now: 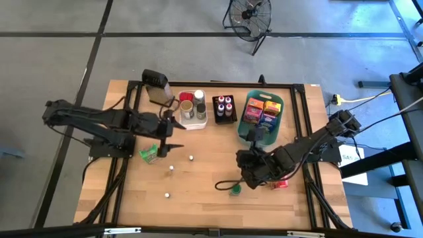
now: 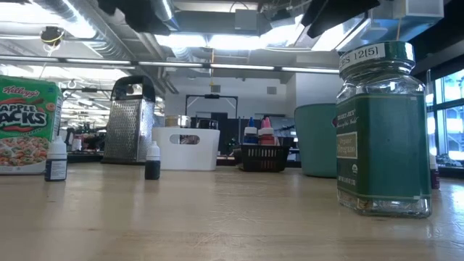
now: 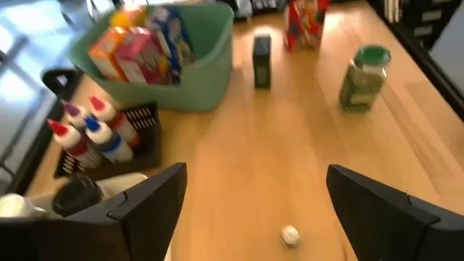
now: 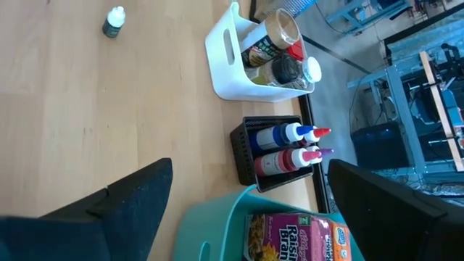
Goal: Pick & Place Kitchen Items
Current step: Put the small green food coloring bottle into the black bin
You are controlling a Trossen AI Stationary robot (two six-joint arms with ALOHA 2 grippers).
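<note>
Hovering my left gripper (image 1: 177,135) spread above the wooden worktop (image 1: 205,178) near the green cereal packet (image 1: 150,155); my right gripper (image 1: 250,137), also spread, hangs by the green-lidded glass spice jar (image 1: 234,190).

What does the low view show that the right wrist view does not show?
Only the low view shows the box grater, the Apple Jacks box and the green-labelled spice jar. Only the right wrist view shows a Raisin Bran box inside the teal basket. Both show the white bin and the black tray of squeeze bottles.
</note>
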